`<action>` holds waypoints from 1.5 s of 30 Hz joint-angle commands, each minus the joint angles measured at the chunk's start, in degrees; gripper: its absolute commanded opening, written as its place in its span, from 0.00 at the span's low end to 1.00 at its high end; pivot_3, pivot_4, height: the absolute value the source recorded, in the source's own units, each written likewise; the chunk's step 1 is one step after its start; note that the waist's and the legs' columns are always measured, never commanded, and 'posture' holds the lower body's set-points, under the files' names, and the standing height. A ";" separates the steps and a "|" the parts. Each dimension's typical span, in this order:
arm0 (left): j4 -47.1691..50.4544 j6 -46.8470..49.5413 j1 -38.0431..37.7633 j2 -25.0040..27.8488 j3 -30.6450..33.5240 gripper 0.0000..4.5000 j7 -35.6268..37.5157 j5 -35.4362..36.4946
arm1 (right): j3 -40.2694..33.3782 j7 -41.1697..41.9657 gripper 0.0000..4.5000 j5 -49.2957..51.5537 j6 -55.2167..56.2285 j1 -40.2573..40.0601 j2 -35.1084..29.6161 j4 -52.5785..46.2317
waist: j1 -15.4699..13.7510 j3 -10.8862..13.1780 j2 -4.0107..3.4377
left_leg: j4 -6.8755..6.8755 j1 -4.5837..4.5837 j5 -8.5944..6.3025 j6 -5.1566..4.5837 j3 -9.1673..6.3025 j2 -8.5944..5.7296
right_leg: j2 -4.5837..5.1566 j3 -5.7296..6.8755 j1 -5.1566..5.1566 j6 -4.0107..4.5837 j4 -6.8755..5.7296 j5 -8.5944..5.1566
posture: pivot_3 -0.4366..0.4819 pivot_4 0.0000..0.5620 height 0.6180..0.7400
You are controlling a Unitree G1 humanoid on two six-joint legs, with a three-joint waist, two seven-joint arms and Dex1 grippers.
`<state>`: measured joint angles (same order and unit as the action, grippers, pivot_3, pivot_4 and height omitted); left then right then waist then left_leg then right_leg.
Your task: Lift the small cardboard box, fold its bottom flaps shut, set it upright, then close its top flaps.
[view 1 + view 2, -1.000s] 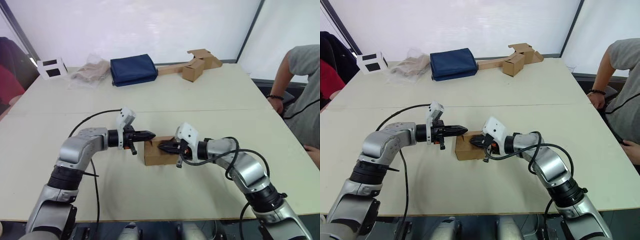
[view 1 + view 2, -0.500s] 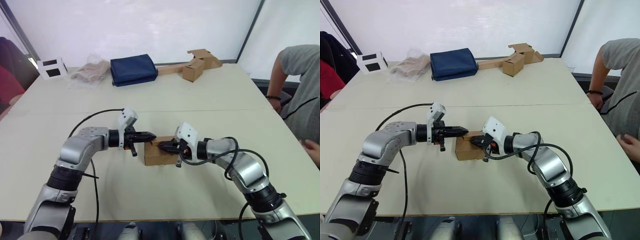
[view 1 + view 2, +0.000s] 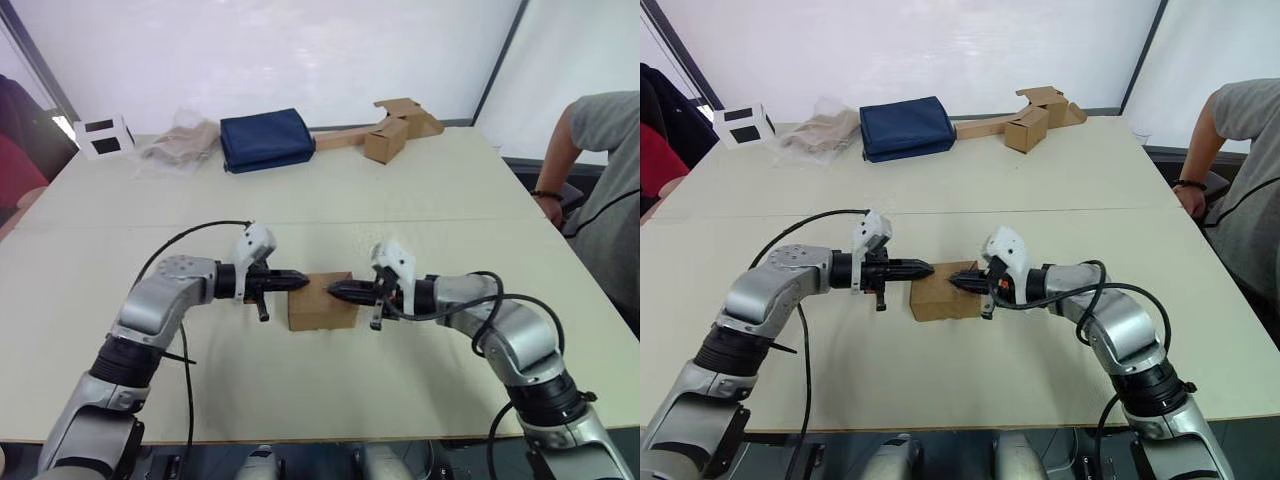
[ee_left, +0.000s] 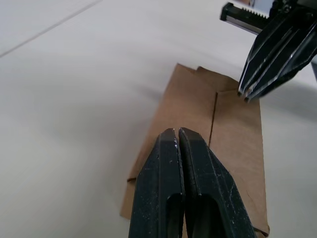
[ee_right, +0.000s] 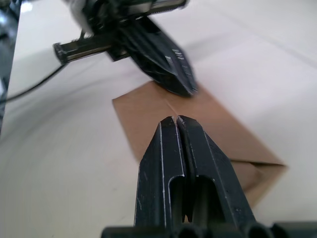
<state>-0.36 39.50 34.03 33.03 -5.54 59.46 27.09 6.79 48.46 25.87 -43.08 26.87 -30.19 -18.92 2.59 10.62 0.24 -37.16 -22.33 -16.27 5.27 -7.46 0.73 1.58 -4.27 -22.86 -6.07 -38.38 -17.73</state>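
Note:
The small cardboard box (image 3: 320,304) stands on the table between my two grippers. Its top flaps (image 4: 233,134) lie flat across the upper face, with a seam between them. The bottom flaps are hidden under the box. My left gripper (image 3: 301,282) is shut, its tip at the box's upper left edge. In the left wrist view the left gripper (image 4: 177,133) hovers just over the top. My right gripper (image 3: 334,291) is shut too, its tip over the middle of the box's top. In the right wrist view the right gripper (image 5: 176,119) points at the seam.
At the far side lie a navy blue bag (image 3: 266,139), a crumpled plastic bag (image 3: 182,143), a white box with black squares (image 3: 103,136) and a cluster of cardboard boxes (image 3: 395,128). A person (image 3: 600,170) sits at the table's right edge.
My right gripper has drawn back a little to the right, its tip still over about the middle of the box's top. The raised left flap now lies flat. The left gripper has barely moved.

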 commanded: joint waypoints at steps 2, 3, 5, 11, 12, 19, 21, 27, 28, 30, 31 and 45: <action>3.98 3.47 0.46 1.00 5.13 0.02 -0.72 4.74 | -3.90 -1.80 0.00 2.53 0.49 0.99 1.00 -0.99 | 0.00 0.00 0.00 | 0.00 0.00 0.00 0.00 0.00 0.00 | 0.00 0.00 0.00 0.00 0.00 0.00 | 0.48 0.27 1.00; 5.04 3.91 0.74 1.17 5.38 0.02 -0.85 5.11 | -3.92 -2.23 0.00 2.28 0.95 1.45 1.31 -0.25 | 0.00 0.00 0.00 | 0.00 0.00 0.00 0.00 0.00 0.00 | 0.00 0.00 0.00 0.00 0.00 0.00 | 0.48 0.27 1.00; 6.49 4.20 1.13 1.13 4.78 0.02 -1.49 4.87 | -3.04 -2.75 0.00 1.31 1.85 2.13 1.77 1.03 | 0.00 0.00 0.00 | 0.00 0.00 0.00 0.00 0.00 0.00 | 0.01 0.00 0.00 0.00 0.00 0.00 | 0.48 0.27 1.00; 8.36 3.86 0.86 -0.05 1.07 0.02 -3.46 2.48 | 0.48 -2.70 0.00 -1.68 4.30 3.15 2.11 3.59 | -0.04 0.00 0.00 | 0.00 0.00 0.00 0.01 0.01 0.00 | 0.01 0.00 0.01 0.00 0.01 0.00 | 0.48 0.27 1.00; 8.61 3.63 0.48 -0.48 0.20 0.02 -3.67 2.25 | 1.58 -2.46 0.00 -2.58 4.82 3.25 2.00 4.04 | -0.02 0.00 0.00 | 0.00 0.00 0.00 0.01 0.01 0.00 | 0.01 0.00 0.01 0.00 0.01 0.00 | 0.48 0.27 1.00; 7.94 1.13 -0.82 -1.69 -4.57 0.02 -5.83 -2.49 | 7.34 -2.05 0.00 -8.93 8.68 2.84 1.02 6.03 | 0.02 0.00 0.00 | 0.00 -0.01 0.00 0.01 0.01 0.00 | 0.00 -0.01 -0.01 0.00 0.01 0.00 | 0.48 0.27 1.00; 6.67 0.71 -0.51 -1.84 -5.52 0.02 -6.84 -4.26 | 7.84 -1.97 0.00 -9.58 9.16 2.72 1.12 6.26 | -0.02 0.00 0.00 | 0.00 -0.01 0.00 0.01 0.01 0.00 | 0.00 0.00 -0.01 0.00 0.00 0.00 | 0.48 0.27 1.00; 6.42 0.28 -1.13 -1.80 -6.28 0.02 -6.12 -5.18 | 8.24 -1.93 0.00 -10.94 9.81 2.49 1.52 6.71 | -0.04 0.00 0.00 | -0.01 0.00 0.00 0.01 0.01 0.00 | 0.01 0.00 0.01 0.00 0.00 0.00 | 0.48 0.27 1.00; 6.45 0.29 -1.24 -1.83 -6.18 0.02 -6.09 -5.07 | 8.14 -1.94 0.00 -10.99 9.83 2.47 1.58 6.75 | -0.04 0.00 0.00 | -0.01 0.00 0.01 0.01 0.00 0.00 | 0.01 0.00 0.01 0.00 0.00 0.00 | 0.48 0.27 1.00; 6.44 0.35 -1.45 -1.91 -5.89 0.02 -6.11 -4.83 | 7.95 -1.92 0.00 -11.08 9.87 2.45 1.68 6.85 | -0.04 0.00 0.00 | -0.02 0.00 0.00 0.01 0.01 0.00 | 0.01 0.00 0.02 0.00 0.00 0.00 | 0.48 0.27 1.00; 6.59 0.48 -1.70 -2.36 -4.62 0.02 -6.49 -3.88 | 7.21 -2.16 0.00 -10.69 9.81 2.40 1.95 6.89 | -0.04 0.00 0.00 | -0.01 0.00 0.00 0.01 0.00 0.00 | 0.01 0.00 0.02 0.00 0.00 0.00 | 0.48 0.27 1.00; 16.35 10.40 -12.02 2.92 18.03 0.02 -13.80 10.02 | -21.63 -9.73 0.00 15.36 0.12 -6.54 5.08 -4.90 | 0.01 0.00 -0.02 | 0.06 -0.02 0.00 0.00 0.00 0.01 | 0.02 -0.02 -0.02 0.00 0.02 0.00 | 0.48 0.27 1.00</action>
<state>12.87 48.49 24.70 34.14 10.52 44.10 35.21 -11.09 38.94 36.41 -40.20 21.81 -23.82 -20.08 2.60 10.62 0.22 -37.10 -22.34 -16.27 5.27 -7.46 0.74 1.60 -4.30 -22.87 -6.07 -38.36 -17.73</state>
